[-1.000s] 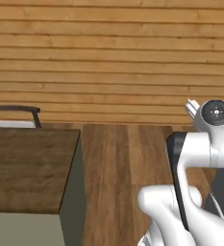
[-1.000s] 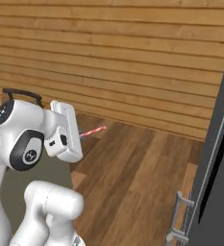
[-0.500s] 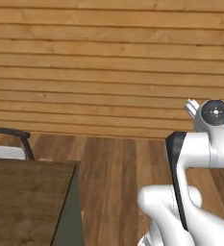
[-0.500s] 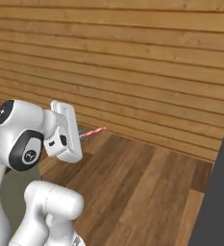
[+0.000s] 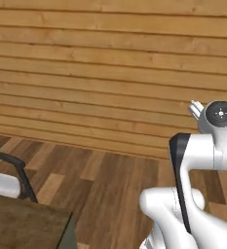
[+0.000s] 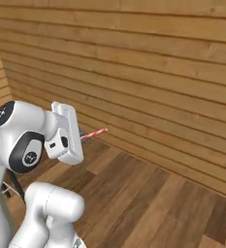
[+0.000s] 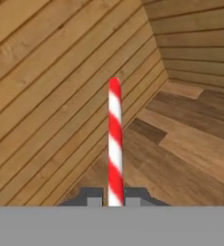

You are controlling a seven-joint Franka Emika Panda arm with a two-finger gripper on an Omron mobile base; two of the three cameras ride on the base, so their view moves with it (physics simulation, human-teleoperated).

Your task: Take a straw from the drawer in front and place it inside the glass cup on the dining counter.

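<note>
Wood-plank walls and floor are faced. Gripper (image 7: 115,201) is closed on the straw (image 7: 115,139), pointing to 12 o'clock. Pickup is judged done; dining counter (image 5: 22,226) at 7 o'clock, insertion pending.

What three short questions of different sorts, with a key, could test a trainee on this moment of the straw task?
1. True or false: the claw is shut on the straw.
2. Which colours band the straw?
A. blue and yellow
B. red and white
C. green and black
3. Fill in: in the left base view, a corner of the dining counter lies at the lower ____ of the picture, with a chair behind it.

Key: 1 true; 2 B; 3 left.
</note>
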